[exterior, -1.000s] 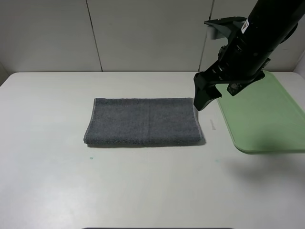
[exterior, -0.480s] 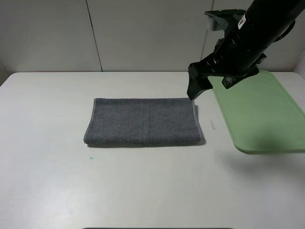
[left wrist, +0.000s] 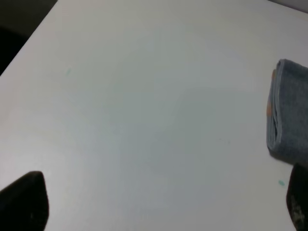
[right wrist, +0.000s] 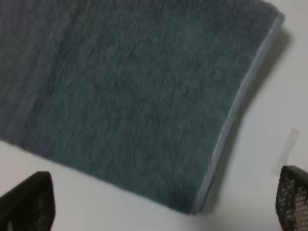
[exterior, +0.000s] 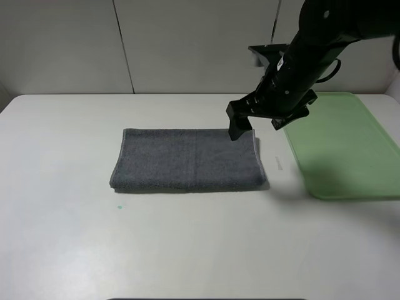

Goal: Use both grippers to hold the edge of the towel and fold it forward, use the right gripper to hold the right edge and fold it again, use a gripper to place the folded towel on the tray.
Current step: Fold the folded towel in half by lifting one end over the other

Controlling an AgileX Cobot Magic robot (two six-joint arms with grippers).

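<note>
The dark grey towel lies folded once on the white table, a long flat rectangle with a pale hem on its right edge. My right gripper hangs over the towel's far right corner, above the cloth. In the right wrist view its fingertips stand wide apart and empty, with the towel and its pale hem below. The left wrist view shows the towel's folded end with a bit of orange, and my left gripper's fingertips spread apart and empty. The light-green tray lies to the right of the towel.
The white table runs wide in front of and left of the towel. A pale panelled wall stands behind it. A small teal speck marks the table in front of the towel.
My right arm has swung left and a little down, and now hangs over the towel's far right corner. The towel and tray have not moved.
</note>
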